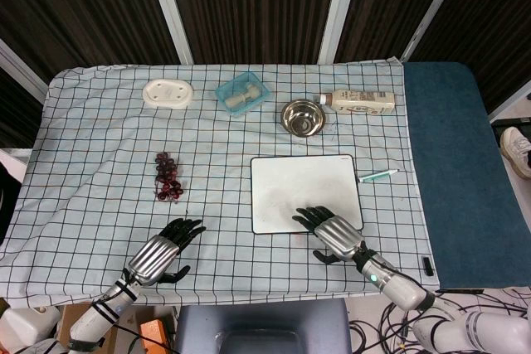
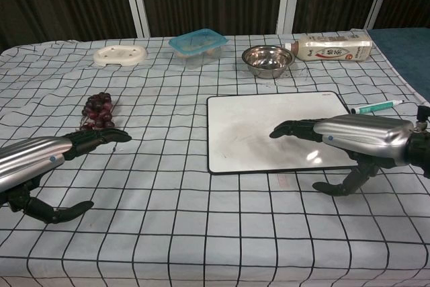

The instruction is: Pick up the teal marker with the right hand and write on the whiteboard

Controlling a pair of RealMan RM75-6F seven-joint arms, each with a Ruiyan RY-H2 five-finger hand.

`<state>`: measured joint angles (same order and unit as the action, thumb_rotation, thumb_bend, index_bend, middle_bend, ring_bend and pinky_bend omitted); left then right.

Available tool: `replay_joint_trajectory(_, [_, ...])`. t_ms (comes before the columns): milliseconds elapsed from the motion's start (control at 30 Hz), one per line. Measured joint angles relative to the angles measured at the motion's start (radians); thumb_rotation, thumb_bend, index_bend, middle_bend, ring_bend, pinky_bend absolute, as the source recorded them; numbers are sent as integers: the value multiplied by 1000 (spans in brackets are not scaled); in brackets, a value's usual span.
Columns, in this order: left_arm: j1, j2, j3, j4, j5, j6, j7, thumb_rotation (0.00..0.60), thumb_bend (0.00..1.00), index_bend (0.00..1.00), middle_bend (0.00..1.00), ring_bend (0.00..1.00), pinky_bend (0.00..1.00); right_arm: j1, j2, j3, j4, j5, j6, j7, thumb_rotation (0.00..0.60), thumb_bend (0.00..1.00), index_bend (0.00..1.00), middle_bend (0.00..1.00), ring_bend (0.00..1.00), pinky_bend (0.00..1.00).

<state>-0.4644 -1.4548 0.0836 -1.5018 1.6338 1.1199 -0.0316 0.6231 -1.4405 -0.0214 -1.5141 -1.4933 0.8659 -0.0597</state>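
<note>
Checked cloth (image 1: 99, 163) covers the table, carrying from left to right a white dish (image 1: 168, 94), dark grapes (image 1: 168, 177), a lidded blue box (image 1: 241, 93), a steel bowl (image 1: 302, 116) and a toppled bottle (image 1: 358, 102). Bare cloth lies along the near edge. The left hand (image 1: 163, 252) hovers released, fingers spread, below the grapes. The whiteboard (image 1: 305, 192) lies centre-right; the right hand (image 1: 330, 231), empty with fingers extended, reaches over its near right corner. The teal marker (image 1: 377, 176) rests just beside the board's right edge, well apart from that hand.

back row: soap dish (image 1: 168, 94) left, lidded box (image 1: 242, 93), bowl (image 1: 302, 116), bottle (image 1: 358, 102) lying right
middle: grapes (image 1: 168, 177) left, whiteboard (image 1: 304, 191) right
marker (image 1: 377, 176): just right of whiteboard
right hand (image 1: 328, 230): over whiteboard's near edge
left hand (image 1: 165, 250): near grapes, front-left on the tabletop (image 1: 91, 163)
</note>
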Motion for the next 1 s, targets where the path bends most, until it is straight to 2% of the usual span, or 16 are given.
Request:
replay_joint_trajectory(333, [29, 25, 9, 1, 7, 58, 30, 600, 386, 0, 0, 0, 72, -4, 18, 7, 13, 9, 24, -28, 600, 326, 19, 0, 0, 82])
replay_joint_trajectory(500, [93, 70, 21, 13, 8, 156, 96, 600, 386, 0, 0, 0, 63, -19, 56, 24, 40, 25, 72, -98, 600, 327, 48, 9, 0, 82])
replay_joint_trajectory(600, [149, 99, 29, 33, 2, 232, 131, 600, 385, 0, 0, 0, 61, -30, 77, 38, 65, 41, 104, -152, 600, 327, 72, 33, 4, 83])
replay_joint_trajectory(767, [206, 126, 34, 72, -16, 300, 156, 600, 385, 0, 0, 0, 57, -44, 99, 61, 108, 76, 129, -198, 600, 326, 137, 95, 37, 109])
replay_joint_trajectory(867, [263, 126, 30, 125, -34, 378, 153, 600, 385, 0, 0, 0, 57, -45, 101, 79, 173, 131, 116, -216, 600, 327, 178, 124, 61, 131])
replay_joint_trajectory(1000, [337, 104, 21, 240, -54, 485, 106, 600, 385, 0, 0, 0, 57, -36, 70, 102, 327, 203, 68, -220, 600, 327, 237, 166, 98, 169])
